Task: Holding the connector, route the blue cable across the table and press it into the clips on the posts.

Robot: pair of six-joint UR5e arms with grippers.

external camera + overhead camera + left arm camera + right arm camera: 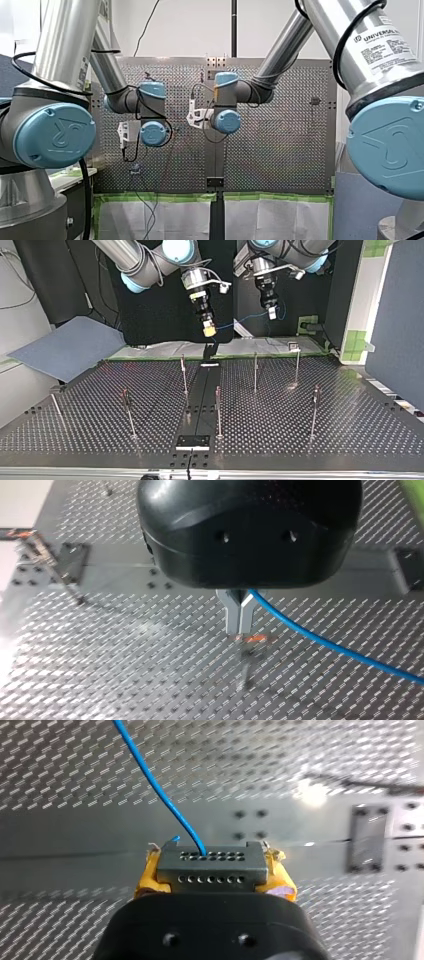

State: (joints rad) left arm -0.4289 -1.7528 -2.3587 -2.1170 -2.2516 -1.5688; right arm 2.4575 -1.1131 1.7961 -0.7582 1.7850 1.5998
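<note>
Reading the top view as a clock with 6 at the near edge, a black plate [192,442] lies at 6 o'clock on the perforated table [350,430]. Just beyond it, at its 1 o'clock, stands the middle post [218,410]. Level with that post are a clip-topped post [128,412] toward 9 o'clock and another [314,412] toward 3 o'clock. Further back stands the far row of posts [255,372], three across, between the near posts and the two hands. Off the table at 10 o'clock lies a grey-blue mat [65,347].

Both hands hang above the far edge, near 12 o'clock, clear of every post top. My right hand [209,330] has its yellow pads [149,881] pinching the grey connector [212,866] by its two ends. The blue cable [160,790] leaves the connector's hole row and rises away over the table.

In the top view the cable sags between the hands, across to my left hand [240,622] at the right hand's 2 o'clock. Its metal fingers [233,614] are pressed together, and the cable comes out from between them near their roots. Directly under those fingers stands a post with an orange clip [250,639], well below them, with a wide gap. The cable sits in no clip.
</note>
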